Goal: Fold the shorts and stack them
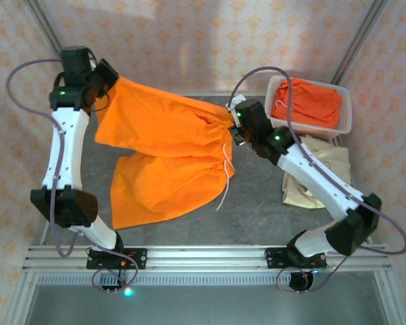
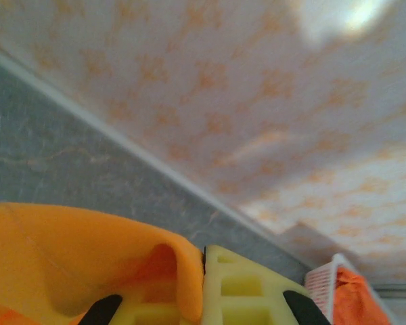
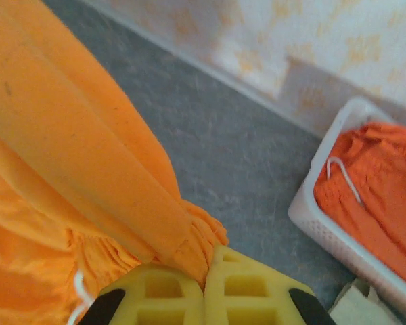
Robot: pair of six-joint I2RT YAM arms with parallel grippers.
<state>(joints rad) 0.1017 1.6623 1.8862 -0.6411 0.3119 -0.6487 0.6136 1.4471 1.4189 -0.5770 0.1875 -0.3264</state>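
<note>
Table (image 1: 257, 203): orange shorts (image 1: 169, 156) hung stretched over its middle, lower leg draped onto it. Basket (image 1: 346, 126), back right, held another orange pair (image 1: 310, 101); beige pair (image 1: 331, 159) lay just in front of it. Left gripper (image 1: 114, 80) was clamped on a leg hem, right gripper (image 1: 234, 123) on the gathered waistband. Judgement: hold tension, lower both ends evenly, lay flat before folding; tuck in the dangling drawstring (image 1: 224, 183).

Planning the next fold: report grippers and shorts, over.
Left gripper, right gripper both shut on orange shorts, stretched between them. Beige pair at right, under right arm. Basket far right.
</note>
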